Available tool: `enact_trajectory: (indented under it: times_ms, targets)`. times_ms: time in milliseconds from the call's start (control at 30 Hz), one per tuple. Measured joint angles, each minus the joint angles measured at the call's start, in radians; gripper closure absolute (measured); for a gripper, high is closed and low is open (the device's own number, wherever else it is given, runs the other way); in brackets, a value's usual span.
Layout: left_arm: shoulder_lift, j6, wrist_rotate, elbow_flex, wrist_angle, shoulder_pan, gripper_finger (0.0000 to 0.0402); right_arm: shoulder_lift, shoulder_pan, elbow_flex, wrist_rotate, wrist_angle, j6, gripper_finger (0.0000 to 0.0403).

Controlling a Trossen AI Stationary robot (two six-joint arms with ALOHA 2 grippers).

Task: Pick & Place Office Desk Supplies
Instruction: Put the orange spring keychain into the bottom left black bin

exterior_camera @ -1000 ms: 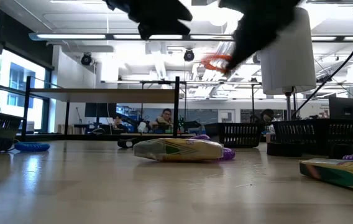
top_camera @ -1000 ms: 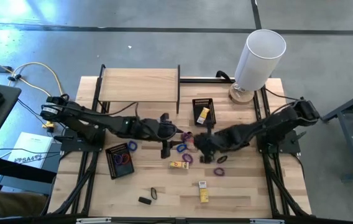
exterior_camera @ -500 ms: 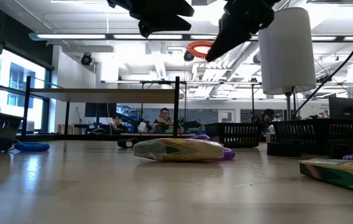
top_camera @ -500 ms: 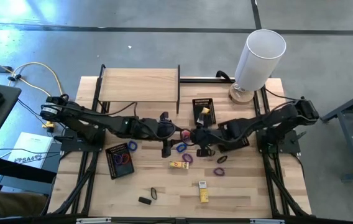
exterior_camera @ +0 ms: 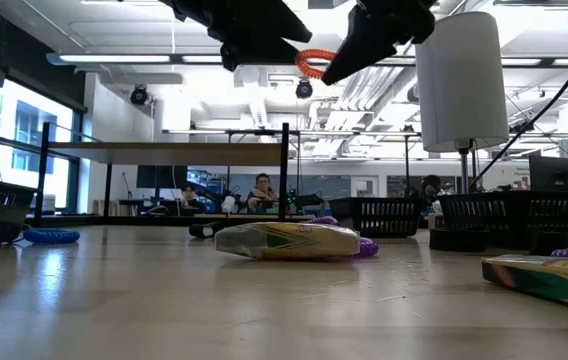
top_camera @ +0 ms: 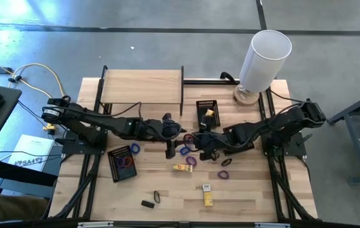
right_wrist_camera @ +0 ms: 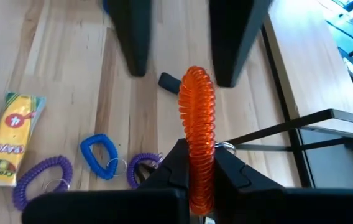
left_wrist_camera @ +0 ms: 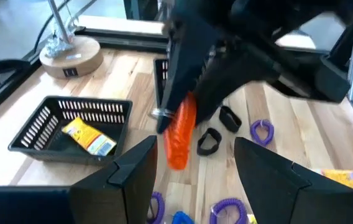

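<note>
Sorting looks only partly done, judging by how much lies loose on the table (top_camera: 243, 202). The black mesh tray (top_camera: 206, 113) beyond the two grippers holds one yellow packet (left_wrist_camera: 88, 137), and the other mesh tray (top_camera: 122, 163), on the left arm's side, has purple and red loops in it.

The right gripper (right_wrist_camera: 200, 168) is pinched on an orange coil loop (right_wrist_camera: 200, 134), held up off the table in the middle. Facing it, the left gripper (left_wrist_camera: 192, 174) has its fingers half open, with the coil just ahead of the gap; this looks like a hand-over, though that is a guess.

Loose around and below the grippers are a yellow crayon packet (top_camera: 182, 168), a second one (top_camera: 207, 195) nearer the front edge, purple loops (top_camera: 224, 173), a blue loop (right_wrist_camera: 105, 154) and small black loops and blocks (top_camera: 147, 204). All of that remains to be placed.

The only readable writing is "Crayola", "CRAYONS" and a large "4" on the packet (right_wrist_camera: 12, 134) below the right gripper. Print on the white sheet (top_camera: 33, 155) beside the table is too small to make out.
</note>
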State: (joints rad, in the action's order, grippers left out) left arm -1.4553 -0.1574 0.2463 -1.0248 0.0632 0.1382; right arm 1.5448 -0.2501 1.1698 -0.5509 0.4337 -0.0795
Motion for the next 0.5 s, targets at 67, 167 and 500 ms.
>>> enact_trajectory:
  times_ms: [67, 167, 500]
  targets:
    - [-0.001, 0.000, 0.000, 0.000, -0.025, -0.011, 0.0195, 0.000, 0.001, 0.000, -0.001, -0.010, 0.000, 0.0385]
    - [-0.001, 0.000, 0.001, 0.000, -0.059, -0.029, 0.0195, 0.000, 0.001, 0.000, -0.001, -0.012, 0.001, 0.0385]
    - [-0.001, 0.016, -0.023, 0.000, -0.054, -0.052, 0.0195, 0.000, 0.014, 0.000, 0.008, -0.018, 0.012, 0.0385]
